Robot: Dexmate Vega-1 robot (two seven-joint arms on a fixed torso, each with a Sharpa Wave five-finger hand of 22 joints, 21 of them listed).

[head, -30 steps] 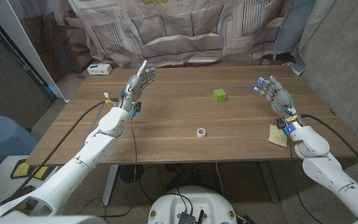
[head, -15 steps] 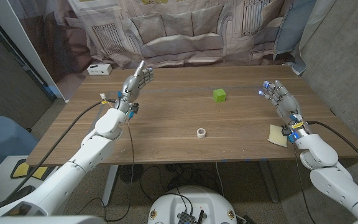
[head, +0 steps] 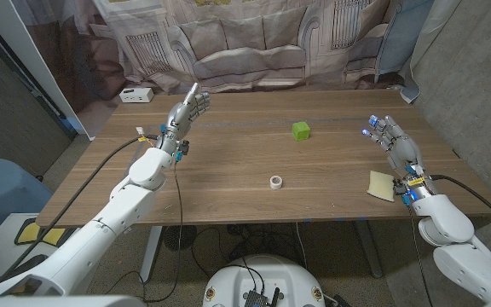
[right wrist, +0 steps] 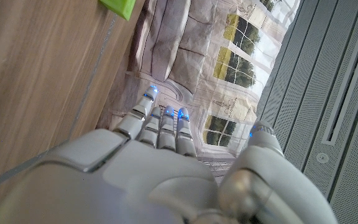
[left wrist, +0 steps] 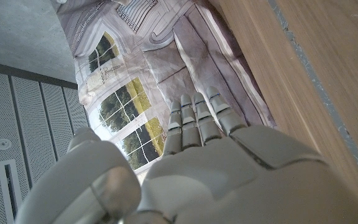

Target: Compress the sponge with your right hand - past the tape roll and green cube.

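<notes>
Yellow sponge lies near the wooden table's right edge, just beside the right hand's wrist; the right hand is raised above the table, fingers straight and apart, holding nothing; the tape roll sits mid-table, the green cube farther back; the left hand is raised, fingers extended, empty.

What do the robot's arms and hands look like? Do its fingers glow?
Both arms are smooth white shells with black cables along them. The left hand and right hand are silvery grey metal. The right hand's fingertips glow blue, and small coloured connectors sit at each wrist.
</notes>
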